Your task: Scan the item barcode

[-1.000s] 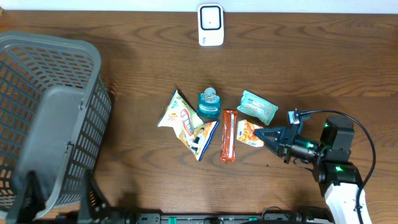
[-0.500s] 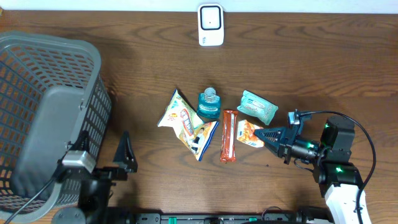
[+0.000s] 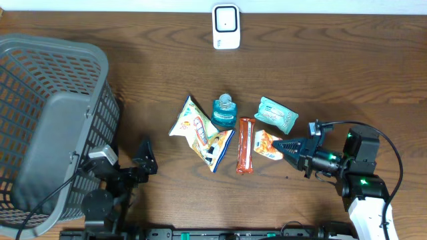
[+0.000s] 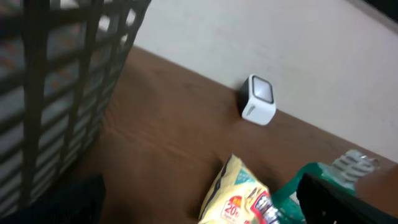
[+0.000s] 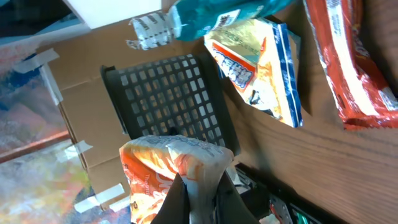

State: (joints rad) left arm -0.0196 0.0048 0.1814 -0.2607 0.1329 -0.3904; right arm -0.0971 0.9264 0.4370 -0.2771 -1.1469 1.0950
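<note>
Overhead faces down; low wrist views share basket (image 4: 56, 106).

Four snack packets are being shown on or above the bench (image 3: 333, 67): one yellow bag (image 3: 197, 127), one red bar (image 3: 245, 145), one teal pouch (image 3: 276, 113), one orange pouch (image 3: 265, 141), alongside one bottle (image 3: 225, 110), one basket (image 3: 100, 120) and one white scanner (image 3: 226, 27).

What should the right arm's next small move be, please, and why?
Probably move the orange snack packet a little towards the scanner. The right gripper is shut on its edge, and it is already held well above the table, but the scanner stands well away at the back, so bringing it closer seems wise.
</note>
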